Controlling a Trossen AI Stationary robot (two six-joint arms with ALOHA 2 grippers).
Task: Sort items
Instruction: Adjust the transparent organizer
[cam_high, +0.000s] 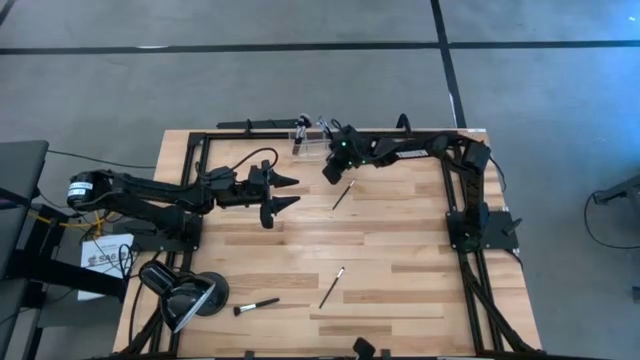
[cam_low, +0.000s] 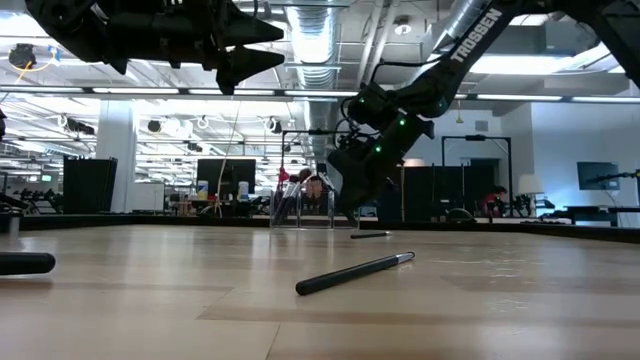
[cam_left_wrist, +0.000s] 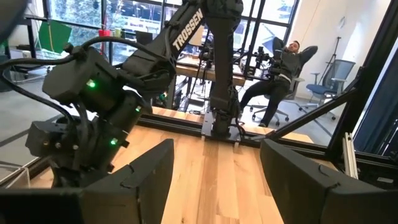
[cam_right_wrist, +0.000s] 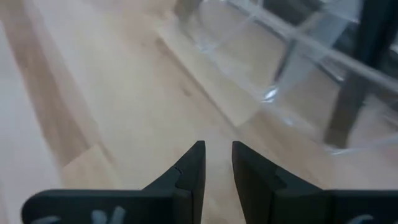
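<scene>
One arm (cam_low: 470, 40) reads TROSSEN; its right tool (cam_right_wrist: 217, 163) is nearly closed, empty.

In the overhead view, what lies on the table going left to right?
Desk lamp → brush with the pale tip → left pincer, open → clear holder → two loose brushes, roughly level across.
</scene>
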